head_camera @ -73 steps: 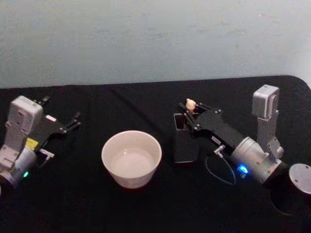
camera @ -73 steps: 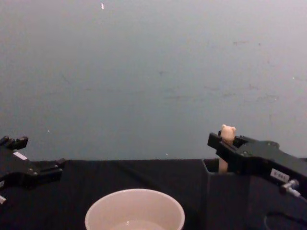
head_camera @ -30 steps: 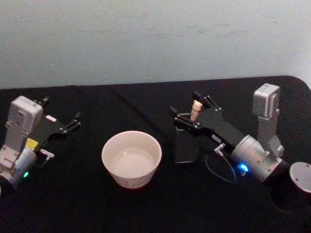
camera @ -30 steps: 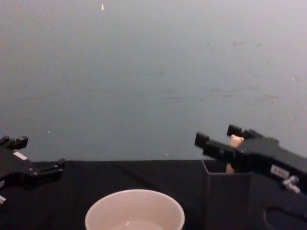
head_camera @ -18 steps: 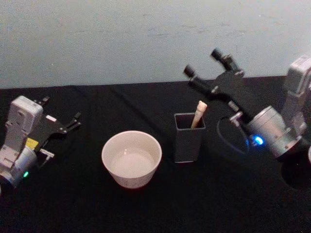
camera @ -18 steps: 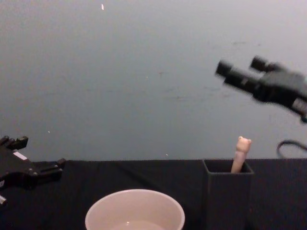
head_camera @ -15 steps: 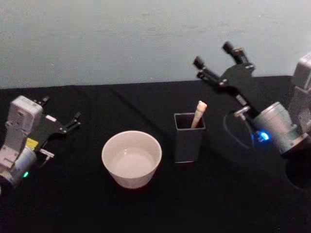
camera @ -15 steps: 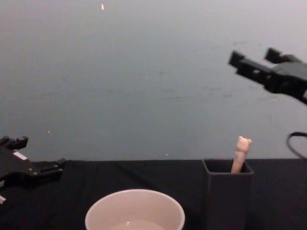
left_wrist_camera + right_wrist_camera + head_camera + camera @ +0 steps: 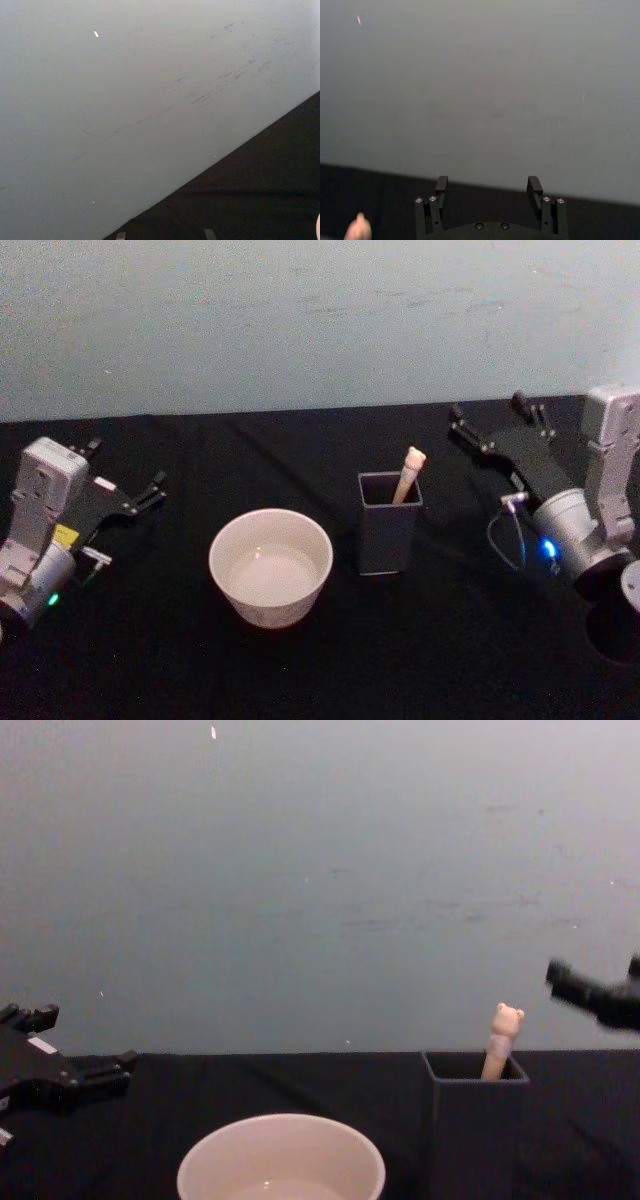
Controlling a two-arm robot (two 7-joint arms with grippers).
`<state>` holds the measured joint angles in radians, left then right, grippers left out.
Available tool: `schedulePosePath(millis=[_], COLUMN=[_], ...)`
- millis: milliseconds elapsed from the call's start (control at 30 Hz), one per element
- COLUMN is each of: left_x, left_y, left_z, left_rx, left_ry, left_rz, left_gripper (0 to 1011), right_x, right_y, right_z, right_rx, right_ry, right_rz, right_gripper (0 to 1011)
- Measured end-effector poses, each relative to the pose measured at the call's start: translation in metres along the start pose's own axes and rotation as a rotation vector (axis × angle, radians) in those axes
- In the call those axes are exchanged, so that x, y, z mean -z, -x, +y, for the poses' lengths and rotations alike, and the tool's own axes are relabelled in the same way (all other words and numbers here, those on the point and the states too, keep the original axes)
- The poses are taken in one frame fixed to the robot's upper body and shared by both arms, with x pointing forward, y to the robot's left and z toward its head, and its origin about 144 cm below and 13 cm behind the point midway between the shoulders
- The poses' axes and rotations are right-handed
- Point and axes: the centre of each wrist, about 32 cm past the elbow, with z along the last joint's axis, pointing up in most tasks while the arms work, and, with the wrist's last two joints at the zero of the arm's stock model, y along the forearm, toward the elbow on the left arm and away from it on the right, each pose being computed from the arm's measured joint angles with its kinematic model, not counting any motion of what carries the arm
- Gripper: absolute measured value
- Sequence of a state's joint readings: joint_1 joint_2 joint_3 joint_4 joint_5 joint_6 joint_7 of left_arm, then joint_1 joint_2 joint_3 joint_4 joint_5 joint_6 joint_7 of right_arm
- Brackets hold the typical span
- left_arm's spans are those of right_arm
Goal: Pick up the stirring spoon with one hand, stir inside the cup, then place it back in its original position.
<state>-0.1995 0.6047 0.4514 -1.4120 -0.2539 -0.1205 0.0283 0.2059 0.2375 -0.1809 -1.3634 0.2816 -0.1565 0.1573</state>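
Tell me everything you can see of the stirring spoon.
The stirring spoon has a slim cream-beige handle topped by a tiny bear head. It stands in the dark grey square holder, leaning to the right against its rim, with the head above the top; the lower part is hidden inside. Nothing grips it: the right gripper sits off to its right with jaws open, and the cup stands apart on the holder's left.
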Motion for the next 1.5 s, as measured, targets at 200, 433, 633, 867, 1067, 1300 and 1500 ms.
schedulePosePath(millis=[200,433,633,867,1067,1300,1500], left_x=[0.0,0.0,0.0,0.0,0.0,0.0,0.0], left_y=[0.0,0.0,0.0,0.0,0.0,0.0,0.0], left_z=[0.0,0.0,0.0,0.0,0.0,0.0,0.0], left_rx=[0.0,0.0,0.0,0.0,0.0,0.0,0.0], left_ry=[0.0,0.0,0.0,0.0,0.0,0.0,0.0], left_rz=[0.0,0.0,0.0,0.0,0.0,0.0,0.0], left_gripper=[1001,1001,1001,1001,1001,1001,1001], right_x=[0.017,0.021,0.02,0.019,0.019,0.019,0.019], right_y=[0.003,0.004,0.004,0.004,0.004,0.003,0.003], right_z=[0.0,0.001,0.001,0.001,0.0,0.0,0.0], right_rx=[-0.016,-0.027,-0.026,-0.024,-0.023,-0.023,-0.022], right_ry=[0.09,0.112,0.108,0.104,0.103,0.101,0.1], right_rz=[0.01,0.012,0.011,0.011,0.01,0.01,0.01], right_gripper=[1002,1002,1002,1002,1002,1002,1002])
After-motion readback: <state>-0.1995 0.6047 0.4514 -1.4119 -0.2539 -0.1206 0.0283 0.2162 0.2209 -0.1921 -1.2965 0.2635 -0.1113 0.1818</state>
